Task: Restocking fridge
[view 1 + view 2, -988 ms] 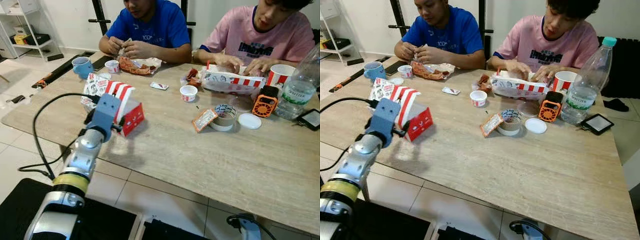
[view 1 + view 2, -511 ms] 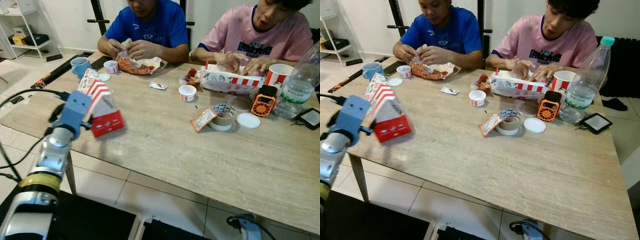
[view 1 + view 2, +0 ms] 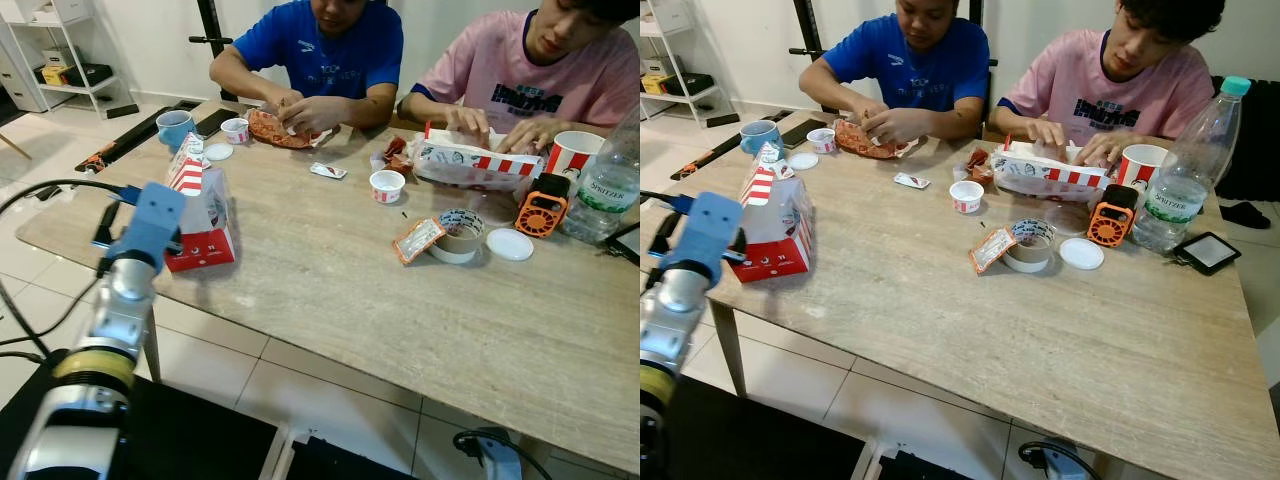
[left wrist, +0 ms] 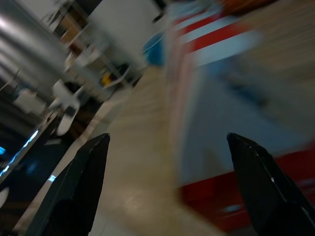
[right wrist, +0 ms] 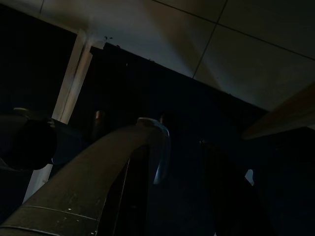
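Our left gripper has its fingers apart beside the red-and-white striped cardboard food box, which stands on the wooden surface near the blue mug. We should close squarely on its sides and lift slowly.

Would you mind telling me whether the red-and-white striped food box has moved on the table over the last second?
Yes. The striped box has turned and shifted toward the blue mug, nearer the table's left end, with the left claw at it.
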{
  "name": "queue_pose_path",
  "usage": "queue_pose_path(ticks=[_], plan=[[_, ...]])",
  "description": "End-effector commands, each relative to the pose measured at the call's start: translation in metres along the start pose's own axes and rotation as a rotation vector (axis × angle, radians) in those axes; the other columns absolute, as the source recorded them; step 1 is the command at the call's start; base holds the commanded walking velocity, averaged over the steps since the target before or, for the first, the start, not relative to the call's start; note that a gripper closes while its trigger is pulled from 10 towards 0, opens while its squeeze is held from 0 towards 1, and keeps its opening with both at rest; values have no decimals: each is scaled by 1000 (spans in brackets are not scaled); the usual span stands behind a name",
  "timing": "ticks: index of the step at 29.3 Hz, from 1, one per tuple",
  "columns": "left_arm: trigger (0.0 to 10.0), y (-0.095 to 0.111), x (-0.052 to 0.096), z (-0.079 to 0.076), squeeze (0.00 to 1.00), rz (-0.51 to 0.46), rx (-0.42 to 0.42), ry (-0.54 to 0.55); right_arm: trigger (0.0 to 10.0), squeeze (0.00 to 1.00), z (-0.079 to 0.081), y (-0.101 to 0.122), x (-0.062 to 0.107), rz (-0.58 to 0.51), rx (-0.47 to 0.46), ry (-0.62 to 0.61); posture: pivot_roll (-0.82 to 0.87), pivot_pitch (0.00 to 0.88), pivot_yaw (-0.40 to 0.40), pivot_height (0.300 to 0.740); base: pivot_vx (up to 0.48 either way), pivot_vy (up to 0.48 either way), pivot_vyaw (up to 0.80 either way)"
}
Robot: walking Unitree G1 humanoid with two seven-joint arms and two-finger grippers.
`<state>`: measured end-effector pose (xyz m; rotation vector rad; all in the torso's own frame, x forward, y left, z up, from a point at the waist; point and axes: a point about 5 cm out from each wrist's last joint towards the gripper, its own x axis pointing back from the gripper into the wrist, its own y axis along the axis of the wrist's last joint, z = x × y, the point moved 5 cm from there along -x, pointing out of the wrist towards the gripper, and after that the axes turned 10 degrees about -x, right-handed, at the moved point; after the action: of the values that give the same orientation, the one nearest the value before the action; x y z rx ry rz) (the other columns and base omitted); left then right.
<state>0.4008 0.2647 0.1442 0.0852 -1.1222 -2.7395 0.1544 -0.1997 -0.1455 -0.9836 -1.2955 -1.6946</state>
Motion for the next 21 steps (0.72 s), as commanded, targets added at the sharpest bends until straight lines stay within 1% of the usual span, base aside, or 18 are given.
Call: queue_pose_path(ticks=[1, 3, 4, 5, 6, 7, 8, 10, 12, 13, 14, 17, 18, 20, 21], plan=[[10000, 2, 1, -21, 0, -7, 17, -51, 10000, 0, 0, 1, 0, -7, -7, -2, -2, 0, 48, 740, 0, 0, 0], [10000, 2, 1, -21, 0, -7, 17, -51, 10000, 0, 0, 1, 0, -7, -7, -2, -2, 0, 48, 740, 0, 0, 0], [10000, 4, 2, -27, 0, -11, 27, -63, 10000, 0, 0, 0, 0, -7, -8, -3, -7, 0, 49, 740, 0, 0, 0], [10000, 8, 2, -32, 0, -27, 11, -66, 10000, 0, 0, 0, 0, -7, -9, -2, -7, 0, 49, 740, 0, 0, 0], [10000, 8, 2, -32, 0, -27, 11, -66, 10000, 0, 0, 0, 0, -7, -9, -2, -7, 0, 49, 740, 0, 0, 0], [10000, 15, 2, -37, 0, -51, -12, -66, 10000, 0, 0, 0, 0, -6, -8, -2, -6, 0, 47, 740, 0, 0, 0], [10000, 23, 2, -38, 0, -78, -38, -54, 10000, 0, -1, 0, 0, -5, -7, -2, -5, 0, 47, 740, 0, 0, 0], [10000, 32, 1, -34, 0, -109, -56, -19, 10000, 0, -1, -1, 0, -5, -8, -2, -5, 0, 47, 740, 0, 0, 0], [10000, 37, 0, -24, 0, -130, -76, 28, 10000, 0, -1, -1, 1, -6, -10, -3, -10, 0, 49, 740, 0, 0, 0], [10000, 40, -1, -14, 0, -143, -85, 76, 10000, 0, -2, -1, 1, -6, -12, -4, -11, 0, 51, 740, 0, 0, 0], [10000, 43, -1, -7, 0, -155, -92, 102, 10000, 0, -2, -1, 1, -6, -13, -5, -11, 0, 51, 740, 0, 0, 0], [10000, 49, 0, 9, 0, -184, -87, 168, 10000, 0, -2, -2, 1, -4, -10, -5, -11, 0, 51, 740, 0, 0, 0], [10000, 49, 0, 9, 0, -184, -87, 168, 10000, 0, -2, -2, 1, -4, -10, -5, -11, 0, 51, 740, 0, 0, 0], [10000, 50, 1, 20, 0, -185, -93, 210, 10000, 0, -2, -2, 1, -3, -9, -5, -11, 0, 51, 740, 0, 0, 0], [10000, 50, 1, 20, 0, -185, -93, 210, 10000, 0, -2, -2, 1, -3, -9, -5, -11, 0, 51, 740, 0, 0, 0]])
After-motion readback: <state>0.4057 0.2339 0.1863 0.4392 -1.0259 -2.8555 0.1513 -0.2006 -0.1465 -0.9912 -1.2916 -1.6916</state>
